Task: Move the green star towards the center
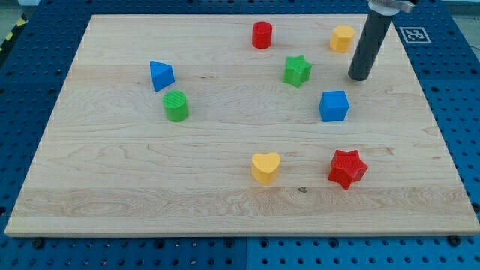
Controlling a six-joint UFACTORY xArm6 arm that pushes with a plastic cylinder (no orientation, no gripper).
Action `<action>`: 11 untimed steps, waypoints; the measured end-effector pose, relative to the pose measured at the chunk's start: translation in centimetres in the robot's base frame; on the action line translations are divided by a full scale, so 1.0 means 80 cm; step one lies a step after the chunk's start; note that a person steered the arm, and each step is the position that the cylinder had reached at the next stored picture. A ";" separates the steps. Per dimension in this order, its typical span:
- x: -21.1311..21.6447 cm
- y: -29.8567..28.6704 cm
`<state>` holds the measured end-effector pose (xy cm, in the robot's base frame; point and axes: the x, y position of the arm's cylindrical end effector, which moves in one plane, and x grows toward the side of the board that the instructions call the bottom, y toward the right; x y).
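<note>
Green ribbed plastic, cut as a small five-pointed prism: the green star (297, 70) stands in the upper right part of the board, above and to the right of the middle. Just to its right, near but apart, my tip (360, 78) rests on the wood; the rod is a smooth dark cylinder that leans slightly and runs up out of the view's top under a pale collar. It ends bluntly with no claw on it, so there is nothing to open or close, and it touches no block.

Above the star sits a red cylinder (262, 35), and further right a yellow block (342, 37) with faceted sides, close to the rod. Below my tip is a blue cube (334, 106). Lower still lie a red star (347, 168) and a yellow heart (265, 167), both towards the view's bottom. On the left half stand a blue triangular block (160, 75) and a green cylinder (176, 106) with a grooved top, near each other.

The wooden board (112, 187) is pale, with long straight grain and a few small knots. Bare wood stretches from the star down and left to the middle. A blue perforated table (450, 75) frames the board.
</note>
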<state>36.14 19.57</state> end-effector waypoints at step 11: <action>0.041 -0.150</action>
